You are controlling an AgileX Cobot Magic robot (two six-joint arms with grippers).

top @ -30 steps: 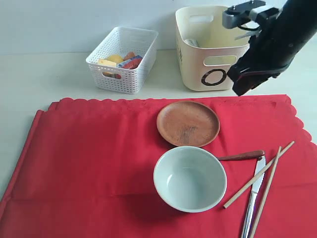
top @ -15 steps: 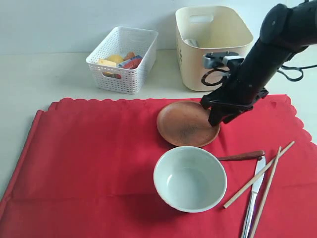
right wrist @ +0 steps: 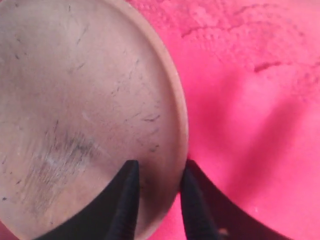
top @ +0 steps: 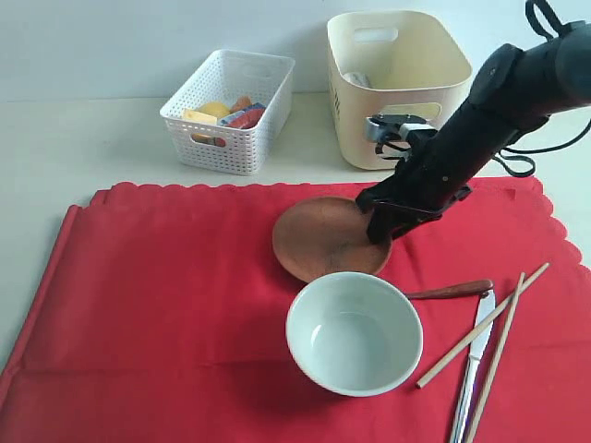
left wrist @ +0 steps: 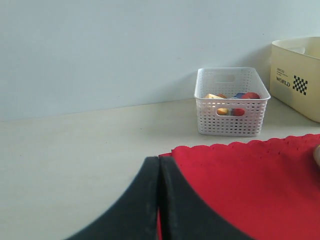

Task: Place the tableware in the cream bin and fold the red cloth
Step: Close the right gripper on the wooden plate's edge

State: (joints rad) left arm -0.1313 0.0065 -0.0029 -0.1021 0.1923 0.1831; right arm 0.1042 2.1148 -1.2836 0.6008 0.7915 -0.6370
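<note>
The round brown wooden plate (top: 323, 240) (right wrist: 75, 100) lies on the red cloth (top: 166, 277) (right wrist: 250, 100). My right gripper (top: 379, 226) (right wrist: 159, 165) is down at the plate's right rim. Its jaws straddle the rim, one finger over the plate's inside and the other against its outer edge, still apart. The pale bowl (top: 354, 332) sits just in front of the plate. To the bowl's right lie the brown-handled spoon (top: 452, 290), the knife (top: 473, 365) and the chopsticks (top: 489, 323). The cream bin (top: 397, 83) (left wrist: 300, 75) stands behind the cloth. My left gripper (left wrist: 160, 165) is shut and empty near the cloth's (left wrist: 250, 185) corner, and it is outside the exterior view.
A white perforated basket (top: 231, 111) (left wrist: 230, 100) with food items stands left of the cream bin. The right arm stretches low in front of the bin. Bare pale table surrounds the cloth at the back and left.
The right arm came down from beside the cream bin to the plate's rim. The plate slid a little to the left and toward the bowl. The jaws have narrowed.
</note>
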